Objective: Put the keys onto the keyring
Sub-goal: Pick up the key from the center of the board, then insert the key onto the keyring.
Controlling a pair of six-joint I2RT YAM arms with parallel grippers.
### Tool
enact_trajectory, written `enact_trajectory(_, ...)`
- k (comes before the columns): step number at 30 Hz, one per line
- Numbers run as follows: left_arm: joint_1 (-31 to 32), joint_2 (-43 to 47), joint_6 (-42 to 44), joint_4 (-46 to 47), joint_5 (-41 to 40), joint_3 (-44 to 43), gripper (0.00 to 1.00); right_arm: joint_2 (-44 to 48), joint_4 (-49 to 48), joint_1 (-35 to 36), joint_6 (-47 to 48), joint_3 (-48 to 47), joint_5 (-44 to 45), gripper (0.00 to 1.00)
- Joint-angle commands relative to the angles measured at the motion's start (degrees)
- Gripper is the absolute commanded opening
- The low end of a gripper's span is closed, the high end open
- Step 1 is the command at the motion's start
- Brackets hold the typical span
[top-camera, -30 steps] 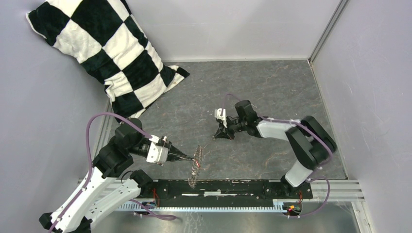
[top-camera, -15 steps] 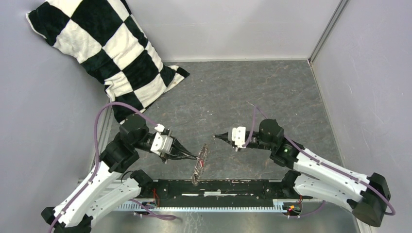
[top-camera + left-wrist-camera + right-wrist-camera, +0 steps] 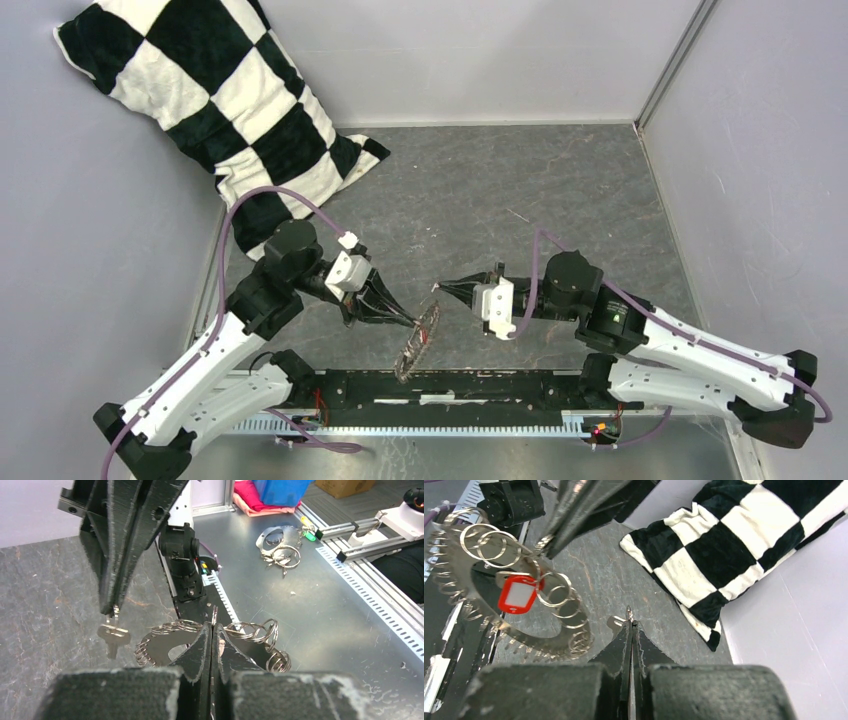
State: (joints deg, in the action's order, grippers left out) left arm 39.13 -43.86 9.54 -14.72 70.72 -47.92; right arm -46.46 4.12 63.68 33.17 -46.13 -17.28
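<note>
At the far left, a black-and-white checked pillow (image 3: 200,100) leans in the corner, well apart from the work. Right of it, over the near edge of the grey table (image 3: 540,190), the left gripper (image 3: 408,322) has its fingers pressed together on one loop of the keyring (image 3: 418,346). It holds the jagged circle of small silver rings up in the air, tilted, with the lower part hanging over the base rail. In the right wrist view the ring's red tag (image 3: 517,593) sits inside the circle, facing the right arm. Just right of the ring, with a small gap between them, is the key (image 3: 114,636). In the left wrist view it hangs below the opposite fingertips, head uppermost and blade down. The right gripper (image 3: 442,288) pinches it at the very tip of its shut fingers and points left toward the ring. The step in hand looks like the final approach before threading, since the key is gripped and the ring presented, but the two are not yet touching. Next, the hole in the key's head has to meet the split end of one ring. That calls for a slow, fine leftward move by the right arm while the left holds the ring steady. I cannot tell from these views where that split lies.
</note>
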Motion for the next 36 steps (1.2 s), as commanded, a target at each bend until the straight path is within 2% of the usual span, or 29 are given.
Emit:
enact_trajectory(1, 0.2, 0.5, -9.1, 11.1, 1.4, -1.2, 0.02, -0.1, 4.7, 2.9, 3.8, -3.9, 3.5, 0.01)
enact_trajectory(9, 0.2, -2.3, -20.6, 19.9, -0.2, -2.5, 0.02, 2.4, 8.1, 6.9, 6.2, -5.5, 7.7, 0.0)
enact_trajectory(17, -0.4, -2.6, -23.9, 19.7, -3.8, -0.7, 0.02, 6.0, 8.6, 7.2, 7.9, -6.3, 10.7, 0.0)
enact_trajectory(24, -0.9, -3.8, -24.1, 19.6, -4.6, -0.4, 0.02, 7.2, 11.3, 7.3, 8.1, -8.3, 10.8, 0.0)
enact_trajectory(31, -1.3, -4.2, -20.8, 17.5, -2.6, 0.4, 0.02, 8.4, 14.4, 7.3, 8.4, -11.0, 14.9, 0.01)
enact_trajectory(36, -1.4, -4.2, -17.9, 15.0, -2.9, -0.7, 0.02, 8.1, 15.6, 7.2, 7.5, -12.1, 12.7, 0.0)
